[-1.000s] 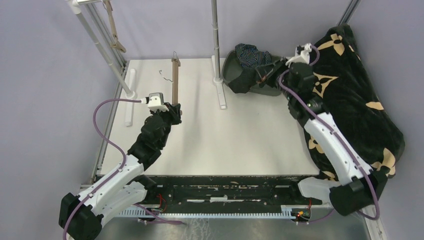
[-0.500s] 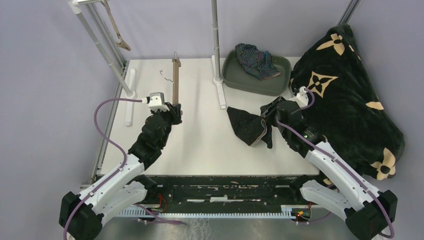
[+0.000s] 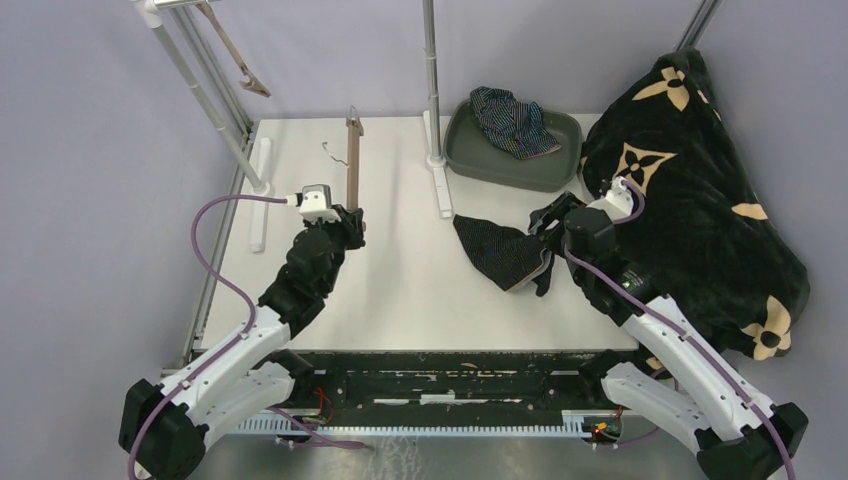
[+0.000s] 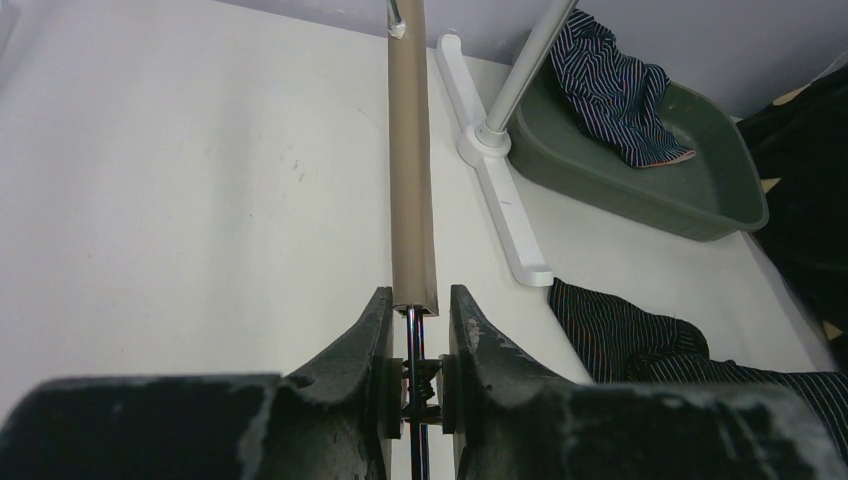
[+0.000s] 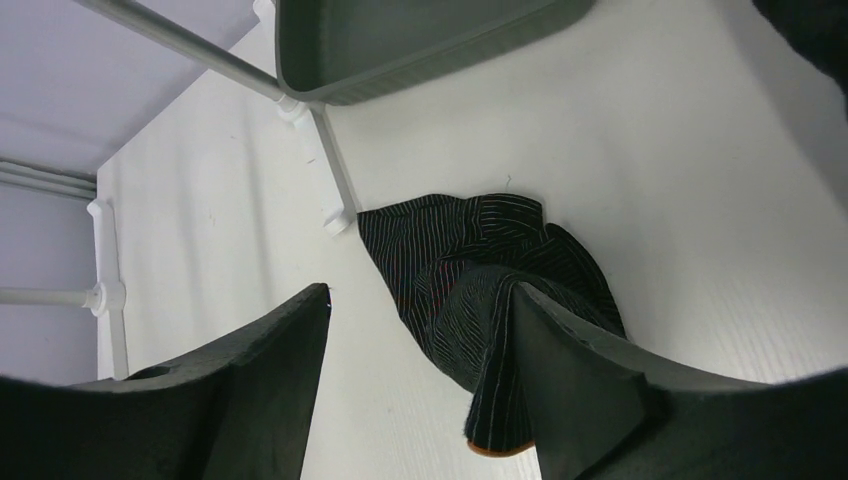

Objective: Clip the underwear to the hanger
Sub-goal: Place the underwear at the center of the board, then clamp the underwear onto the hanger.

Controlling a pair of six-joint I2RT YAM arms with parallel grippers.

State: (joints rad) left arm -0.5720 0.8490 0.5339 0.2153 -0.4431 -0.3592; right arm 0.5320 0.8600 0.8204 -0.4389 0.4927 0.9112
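Moved: the right gripper (image 3: 548,224) has come away from the green tray (image 3: 476,158) to the middle of the table (image 3: 420,290), bringing the black pinstriped underwear (image 3: 500,250) with it, and its jaws have since parted; the left arm has stayed where it was.
Right gripper: its jaws (image 5: 415,300) stand wide apart and pinch nothing.
Between its fingers: the black pinstriped underwear (image 5: 450,250) lies crumpled on the table, one fold draped against the inner face of one finger (image 5: 570,380).
Left gripper: (image 4: 412,300) closed on the hanger (image 4: 411,150), clamping the thin metal stem and spring at the bar's near end.
Hanger: its tan bar (image 3: 352,160) runs straight away from the left gripper (image 3: 350,218) across the table, a wire hook beside its far end.
Navy striped underwear: (image 3: 512,120) heaped in the green tray (image 4: 700,205) at the far edge, well apart from the hanger.
Rack: an upright post (image 3: 432,80) with a white foot stands between the hanger and the tray.
Blanket: the black one with tan flower motifs (image 3: 690,200) is piled along the table's right side, just behind the right arm.
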